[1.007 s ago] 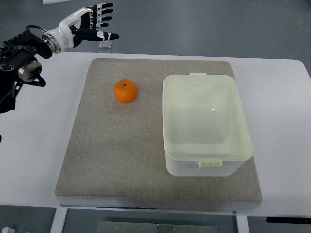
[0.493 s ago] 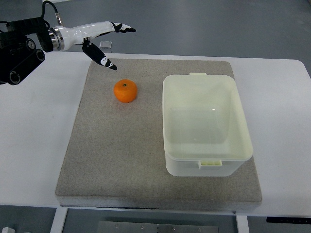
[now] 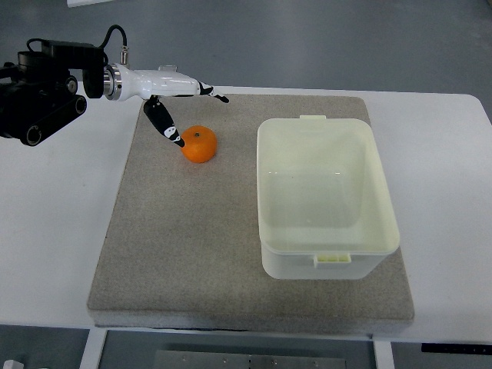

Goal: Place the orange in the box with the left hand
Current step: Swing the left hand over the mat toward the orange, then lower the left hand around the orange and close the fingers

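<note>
A white table (image 3: 54,231) with rounded corners carries the work. A grey rectangular felt mat (image 3: 177,254) lies flat on it, covering most of the central area and leaving bare white margins to the left, right and far side. The mat's near edge runs close to the table's near edge. A small pale square object (image 3: 167,70) sits at the table's far edge
</note>
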Action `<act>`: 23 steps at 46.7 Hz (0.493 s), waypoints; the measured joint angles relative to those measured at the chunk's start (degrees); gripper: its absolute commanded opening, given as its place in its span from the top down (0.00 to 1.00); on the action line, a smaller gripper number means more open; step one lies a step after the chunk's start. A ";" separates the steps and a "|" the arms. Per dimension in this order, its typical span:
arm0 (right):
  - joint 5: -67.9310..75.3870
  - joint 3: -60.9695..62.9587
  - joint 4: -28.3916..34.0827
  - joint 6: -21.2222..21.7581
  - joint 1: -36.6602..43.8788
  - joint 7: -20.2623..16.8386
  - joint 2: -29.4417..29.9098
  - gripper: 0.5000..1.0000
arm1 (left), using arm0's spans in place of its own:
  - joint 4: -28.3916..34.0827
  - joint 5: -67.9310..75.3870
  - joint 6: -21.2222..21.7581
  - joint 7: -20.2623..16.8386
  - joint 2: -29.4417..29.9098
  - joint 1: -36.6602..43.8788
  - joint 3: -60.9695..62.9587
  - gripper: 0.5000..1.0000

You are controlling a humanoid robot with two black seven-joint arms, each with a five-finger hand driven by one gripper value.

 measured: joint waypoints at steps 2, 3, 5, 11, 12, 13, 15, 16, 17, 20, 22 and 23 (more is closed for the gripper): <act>0.00 0.00 0.00 0.00 0.03 0.00 0.00 0.14 | 0.02 1.63 0.13 0.00 0.00 -0.12 0.13 0.03; 0.00 0.00 0.00 0.00 0.03 0.00 0.00 0.14 | 0.03 2.33 0.17 0.00 0.00 -0.17 0.15 0.03; 0.00 0.00 0.00 0.00 -0.01 0.00 0.00 0.14 | 0.03 3.59 0.25 0.00 0.00 -0.24 0.16 0.03; 0.00 0.00 0.00 0.00 -0.02 0.00 0.00 0.14 | -0.18 4.45 0.46 0.00 -0.15 -0.39 0.10 0.03; 0.00 0.00 0.00 0.00 0.00 0.00 0.00 0.14 | -0.37 4.45 0.47 0.00 -0.17 -0.41 0.06 0.03; 0.00 0.00 0.00 0.00 -0.02 0.00 0.00 0.14 | -0.57 4.45 0.48 0.00 -0.21 -0.43 0.04 0.03; 0.00 0.00 0.00 0.00 0.00 0.00 0.00 0.14 | -0.88 4.45 0.48 0.00 -0.27 -0.44 0.03 0.03; 0.00 0.00 0.00 0.00 -0.02 0.00 0.00 0.14 | -0.96 4.47 0.48 0.00 -0.31 -0.41 0.03 0.03; 0.00 0.00 0.00 0.00 -0.01 0.00 0.00 0.14 | -0.99 4.48 0.48 0.00 -0.34 -0.33 0.03 0.03; 0.00 0.00 0.00 0.00 0.03 0.00 0.00 0.14 | -1.08 4.56 0.49 0.00 -0.48 0.03 0.09 0.03; 0.00 0.00 0.00 0.00 0.03 0.00 0.00 0.14 | -1.10 4.68 0.49 0.00 -0.54 0.23 0.18 0.03; 0.00 0.00 0.00 0.00 0.03 0.00 0.00 0.14 | -1.11 4.74 0.49 0.00 -0.54 0.30 0.23 0.03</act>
